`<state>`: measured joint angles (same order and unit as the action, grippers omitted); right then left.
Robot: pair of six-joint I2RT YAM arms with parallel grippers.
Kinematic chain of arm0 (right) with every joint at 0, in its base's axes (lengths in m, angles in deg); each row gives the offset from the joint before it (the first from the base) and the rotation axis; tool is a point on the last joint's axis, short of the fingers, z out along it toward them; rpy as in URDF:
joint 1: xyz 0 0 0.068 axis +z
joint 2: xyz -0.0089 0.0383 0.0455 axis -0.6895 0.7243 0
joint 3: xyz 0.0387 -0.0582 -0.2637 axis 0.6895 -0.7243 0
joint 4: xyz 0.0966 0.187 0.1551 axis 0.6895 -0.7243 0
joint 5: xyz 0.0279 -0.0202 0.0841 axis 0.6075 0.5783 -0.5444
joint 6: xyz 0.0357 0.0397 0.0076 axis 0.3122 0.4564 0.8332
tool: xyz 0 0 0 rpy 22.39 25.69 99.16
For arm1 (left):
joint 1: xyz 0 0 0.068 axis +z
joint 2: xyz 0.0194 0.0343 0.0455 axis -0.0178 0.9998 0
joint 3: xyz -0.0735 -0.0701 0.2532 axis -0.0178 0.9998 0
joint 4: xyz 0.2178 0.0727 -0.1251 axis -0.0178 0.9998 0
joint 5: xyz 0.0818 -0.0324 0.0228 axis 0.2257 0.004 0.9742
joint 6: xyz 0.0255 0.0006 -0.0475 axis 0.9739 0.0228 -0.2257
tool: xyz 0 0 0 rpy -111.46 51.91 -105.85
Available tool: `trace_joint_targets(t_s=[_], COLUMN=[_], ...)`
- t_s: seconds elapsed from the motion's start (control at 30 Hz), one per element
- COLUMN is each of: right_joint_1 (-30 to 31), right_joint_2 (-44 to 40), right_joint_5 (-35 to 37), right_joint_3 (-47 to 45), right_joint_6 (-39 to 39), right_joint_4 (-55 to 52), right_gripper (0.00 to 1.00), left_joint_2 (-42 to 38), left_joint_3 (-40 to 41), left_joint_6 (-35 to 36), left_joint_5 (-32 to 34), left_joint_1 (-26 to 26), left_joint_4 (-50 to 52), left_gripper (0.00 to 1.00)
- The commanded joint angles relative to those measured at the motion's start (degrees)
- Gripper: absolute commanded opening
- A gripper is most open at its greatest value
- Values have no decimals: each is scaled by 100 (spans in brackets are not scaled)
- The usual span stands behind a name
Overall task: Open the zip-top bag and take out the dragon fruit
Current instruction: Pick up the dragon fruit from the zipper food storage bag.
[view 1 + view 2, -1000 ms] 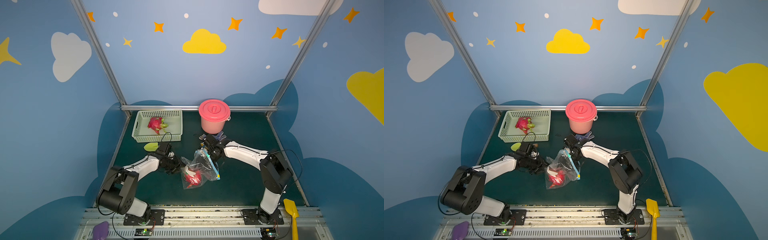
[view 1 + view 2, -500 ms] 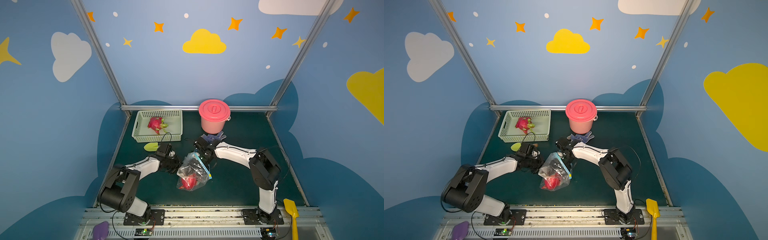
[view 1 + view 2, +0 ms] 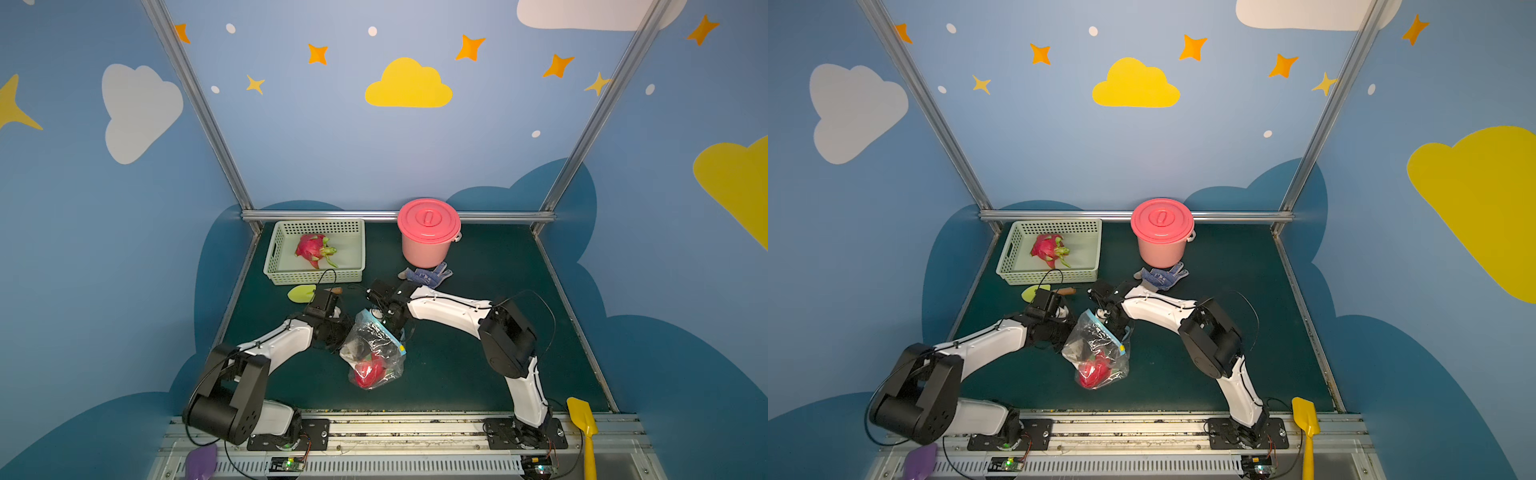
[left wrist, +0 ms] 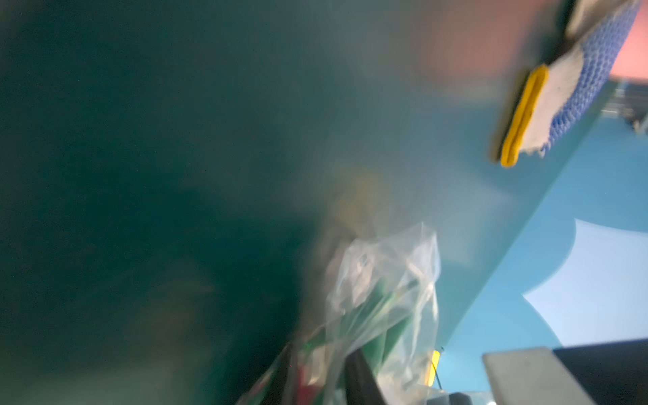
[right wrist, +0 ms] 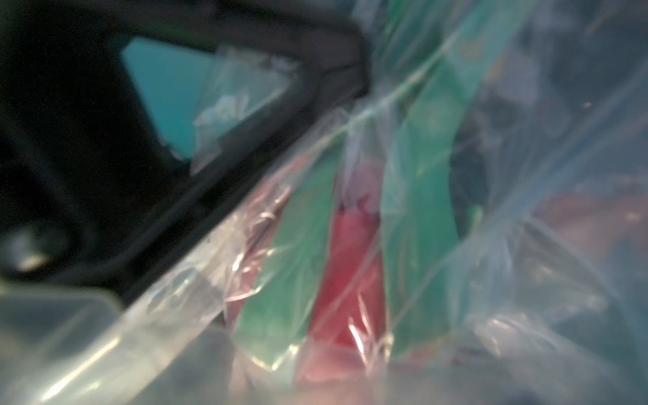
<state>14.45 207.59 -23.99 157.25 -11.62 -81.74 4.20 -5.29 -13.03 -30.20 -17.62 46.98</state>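
Blue walls (image 3: 415,166) painted with clouds and stars enclose a dark green tabletop (image 3: 478,353). At its middle the bag (image 3: 374,345) stands crumpled between both arms, with the dragon fruit (image 3: 368,374) low inside it. The left arm (image 3: 286,338) brings the left jaws to the bag's side, and the right arm (image 3: 444,309) brings the right jaws to the zip strip (image 3: 384,328). The blurred wrist views show film beside both, but their width and grip cannot be told. The step in hand looks like opening the mouth. Next, one side likely must pin a lip while the other parts the strip.
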Motion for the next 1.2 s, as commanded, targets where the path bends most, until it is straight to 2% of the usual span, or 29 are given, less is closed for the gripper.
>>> trace_joint_targets(t_s=[0.0, 0.17, 0.3, 0.4, 0.47, 0.57, 0.63, 0.73, 0.87, 0.93, 0.97, 1.03, 1.1, 1.17], right_joint_1=[217, 385, 332, 318, 303, 243, 203, 156, 164, 171, 166, 164, 168, 172], right_joint_2=[492, 472, 299, 107, 44, -41, -122, -196, -179, -172, -183, -212, -240, -247], right_joint_5=[1009, 1358, 1376, 1322, 1350, 1292, 1192, 1180, 1141, 1129, 1120, 1106, 1063, 1025], right_joint_3=[162, 234, -183, -432, -508, -651, -797, -905, -842, -817, -816, -863, -910, -957], right_joint_6=[-148, -157, -105, -109, -96, -96, -97, -130, -196, -219, -223, -227, -226, -219], right_joint_4=[-198, -261, -24, 176, 197, 257, 423, 478, 421, 409, 408, 436, 473, 511], right_gripper=[84, 85, 84, 84, 84, 84, 84, 84, 84, 84, 84, 84, 84, 84], left_joint_2=[-354, -553, -1035, -2062, -2837, -4042, -4917, -5533, -5285, -5013, -4869, -4485, -4141, -3778], left_joint_3=[16, 259, 518, 494, 494, 551, 818, 1390, 1312, 1072, 967, 855, 920, 858], left_joint_6=[227, 158, -47, -209, -521, -1172, -1522, -1973, -1452, -1043, -829, -341, -257, -141], left_joint_5=[427, 158, -334, -311, -332, -289, -177, -325, -460, -541, -552, -590, -728, -729], left_joint_1=[166, 236, 236, 270, 352, 434, 437, 438, 329, 291, 296, 293, 276, 229], left_joint_4=[1020, 987, 769, 1370, 1742, 2039, 1820, 1488, 1594, 1601, 1692, 1774, 1388, 1160], left_gripper=[33, 37, 38, 61, 68, 74, 76, 80, 78, 73, 68, 50, 41, 27])
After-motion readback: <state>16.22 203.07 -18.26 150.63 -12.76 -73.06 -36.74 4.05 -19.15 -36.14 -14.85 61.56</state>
